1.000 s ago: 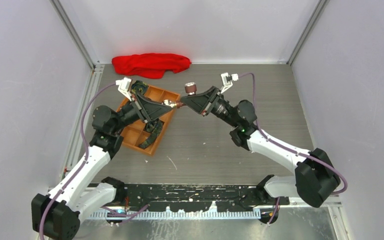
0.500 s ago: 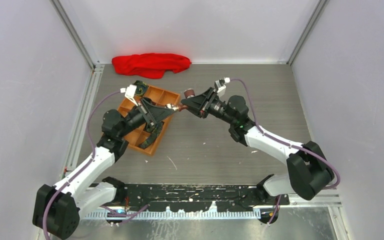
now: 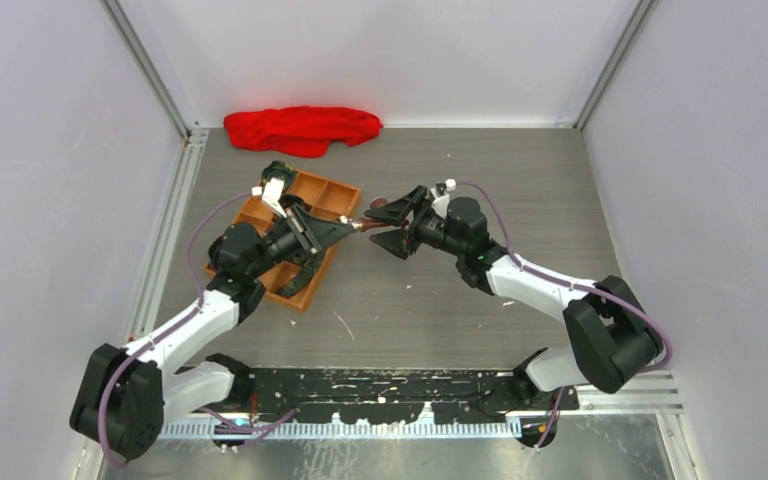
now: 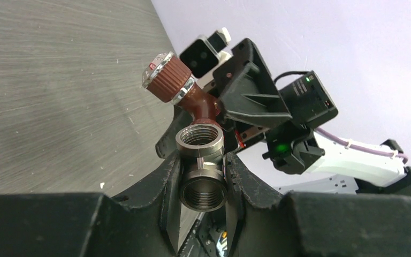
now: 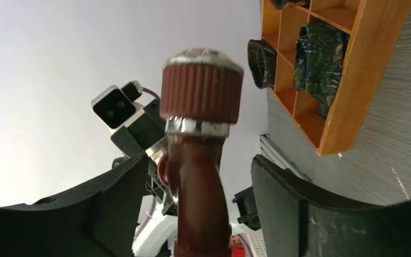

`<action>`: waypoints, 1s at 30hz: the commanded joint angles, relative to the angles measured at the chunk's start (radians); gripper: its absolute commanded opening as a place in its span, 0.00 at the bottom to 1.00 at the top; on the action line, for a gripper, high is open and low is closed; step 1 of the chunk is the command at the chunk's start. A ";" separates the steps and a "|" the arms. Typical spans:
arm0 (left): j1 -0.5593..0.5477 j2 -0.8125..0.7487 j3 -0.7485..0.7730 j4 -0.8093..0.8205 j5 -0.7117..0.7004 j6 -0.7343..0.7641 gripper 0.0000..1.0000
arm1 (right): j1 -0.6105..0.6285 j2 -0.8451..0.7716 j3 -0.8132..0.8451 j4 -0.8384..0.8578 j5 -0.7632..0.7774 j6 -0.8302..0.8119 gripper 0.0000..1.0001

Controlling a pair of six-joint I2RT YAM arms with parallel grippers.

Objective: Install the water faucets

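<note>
Clamping a silvery tee fitting (image 4: 200,170) just right of the orange tray (image 3: 305,295), the left gripper (image 3: 346,229) holds it above the table (image 3: 520,190). The reddish-brown faucet (image 5: 199,155) meets the fitting, standing between the right gripper (image 3: 379,224) and its wide-spread jaws.

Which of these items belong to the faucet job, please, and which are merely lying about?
Job: brown faucet; silver threaded fitting, clamped in the left gripper.
Lying about: red cloth; orange tray; dark straps inside it.
</note>
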 commanded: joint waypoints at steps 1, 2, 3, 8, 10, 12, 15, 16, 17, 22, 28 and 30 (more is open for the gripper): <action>0.004 0.041 0.006 0.180 -0.018 -0.083 0.00 | -0.008 -0.079 0.004 -0.050 0.042 -0.098 0.80; 0.007 0.060 0.006 0.201 -0.013 -0.102 0.00 | -0.008 -0.086 0.007 -0.063 0.047 -0.116 0.81; 0.011 0.072 0.007 0.219 -0.006 -0.122 0.00 | -0.009 -0.095 0.007 -0.077 0.054 -0.134 0.82; 0.037 0.139 0.009 0.306 0.026 -0.228 0.00 | -0.009 -0.165 0.024 -0.202 0.102 -0.247 0.98; 0.045 0.154 0.015 0.323 0.031 -0.250 0.00 | -0.012 -0.204 0.036 -0.284 0.130 -0.316 1.00; 0.050 0.153 0.023 0.311 0.034 -0.255 0.00 | -0.014 -0.256 0.057 -0.382 0.160 -0.428 1.00; 0.058 0.146 0.042 0.261 0.039 -0.256 0.00 | -0.015 -0.324 0.100 -0.527 0.215 -0.612 1.00; 0.062 0.143 0.056 0.227 0.050 -0.260 0.00 | -0.015 -0.351 0.106 -0.551 0.231 -0.673 1.00; 0.067 0.145 0.076 0.186 0.072 -0.262 0.00 | -0.015 -0.379 0.110 -0.570 0.255 -0.740 1.00; 0.092 0.175 0.162 0.099 0.210 -0.335 0.00 | -0.016 -0.559 -0.019 -0.371 0.237 -1.185 0.99; 0.120 0.209 0.247 0.054 0.391 -0.439 0.00 | -0.016 -0.767 -0.292 -0.048 0.059 -1.668 0.95; 0.125 0.246 0.277 0.047 0.458 -0.472 0.00 | -0.016 -0.781 -0.289 -0.069 0.062 -1.735 0.95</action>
